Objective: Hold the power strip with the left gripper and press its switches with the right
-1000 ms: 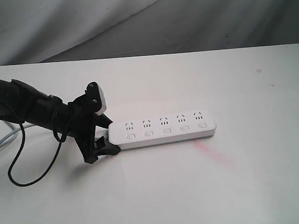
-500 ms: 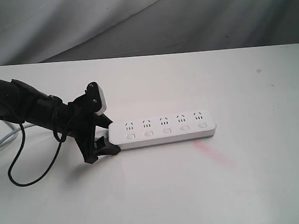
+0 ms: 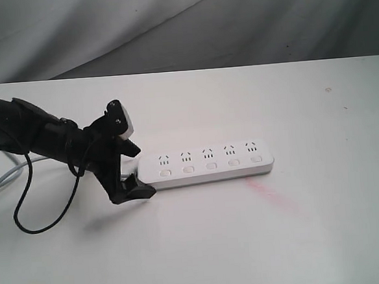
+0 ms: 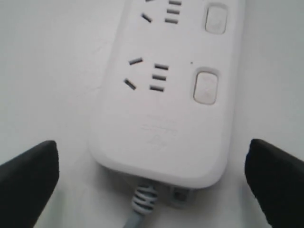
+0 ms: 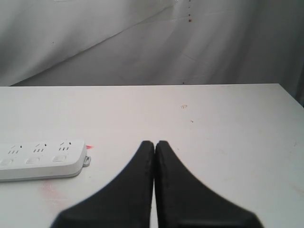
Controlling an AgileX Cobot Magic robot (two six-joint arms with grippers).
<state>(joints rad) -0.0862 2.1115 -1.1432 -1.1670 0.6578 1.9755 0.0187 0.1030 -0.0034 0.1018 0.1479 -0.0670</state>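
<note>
The white power strip (image 3: 207,165) lies flat on the white table (image 3: 248,242), with its grey-white cord (image 3: 3,181) trailing off to the left. Its five switches (image 3: 211,166) run in a row along the near side. My left gripper (image 3: 135,169) is open at the cord end. Its black fingers (image 4: 28,180) stand on either side of that rounded end (image 4: 156,142) with a gap on both sides. My right gripper (image 5: 155,142) is shut with nothing in it, well above the table to the right of the strip (image 5: 42,161). It is outside the exterior view.
A thin black cable (image 3: 32,218) loops down from the left arm onto the table. A faint red smear (image 3: 271,193) marks the table just in front of the strip's right end. Grey cloth (image 3: 181,25) hangs behind the table's far edge.
The left gripper's fingers have spread a little wider around the strip's cord end, and the wrist has shifted slightly. The strip has not moved.
</note>
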